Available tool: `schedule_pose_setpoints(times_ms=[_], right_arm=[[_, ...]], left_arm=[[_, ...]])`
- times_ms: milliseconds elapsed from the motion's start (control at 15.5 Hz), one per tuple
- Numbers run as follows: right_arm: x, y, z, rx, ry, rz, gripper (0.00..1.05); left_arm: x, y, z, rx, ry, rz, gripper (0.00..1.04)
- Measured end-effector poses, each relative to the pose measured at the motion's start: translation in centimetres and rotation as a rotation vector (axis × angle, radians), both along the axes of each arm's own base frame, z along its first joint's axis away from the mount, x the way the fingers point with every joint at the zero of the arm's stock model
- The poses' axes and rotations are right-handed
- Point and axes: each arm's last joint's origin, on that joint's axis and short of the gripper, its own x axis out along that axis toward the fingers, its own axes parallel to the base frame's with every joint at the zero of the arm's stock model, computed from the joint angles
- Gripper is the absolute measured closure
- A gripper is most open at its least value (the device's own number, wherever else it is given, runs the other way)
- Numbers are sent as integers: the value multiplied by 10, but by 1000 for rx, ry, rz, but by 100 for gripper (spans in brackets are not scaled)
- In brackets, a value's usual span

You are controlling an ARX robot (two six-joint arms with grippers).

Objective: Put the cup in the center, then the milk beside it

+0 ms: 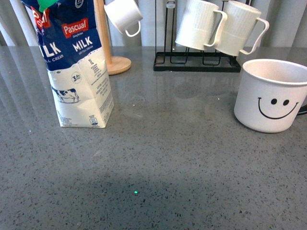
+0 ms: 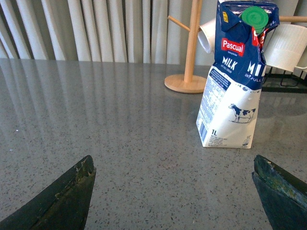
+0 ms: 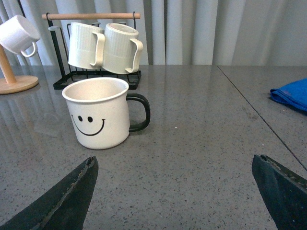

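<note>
Well beyond right fingers [image 3: 67, 203], cup [image 3: 98, 115]; beyond left fingers [image 2: 64, 203], milk [image 2: 232, 81].

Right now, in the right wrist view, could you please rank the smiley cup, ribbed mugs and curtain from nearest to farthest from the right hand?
1. Smiley cup, standing just ahead of the right hand.
2. Ribbed mugs, hanging on the rack behind it.
3. Curtain, at the very back.

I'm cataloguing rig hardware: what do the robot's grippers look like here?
Only the fingers show, in the wrist views. The left gripper and right gripper each have two near-black, wedge-shaped fingers tapering to points, edges scuffed. No cables or markings visible; the front view shows no arm.
</note>
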Motion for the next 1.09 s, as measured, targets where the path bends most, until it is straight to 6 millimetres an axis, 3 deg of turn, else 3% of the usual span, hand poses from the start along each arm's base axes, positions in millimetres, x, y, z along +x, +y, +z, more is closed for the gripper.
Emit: schedule_pose_setpoints(times_ms=[1095], right_arm=[[0, 0, 0, 0, 0, 0, 7]], left_arm=[[0, 0, 0, 0, 0, 0, 7]])
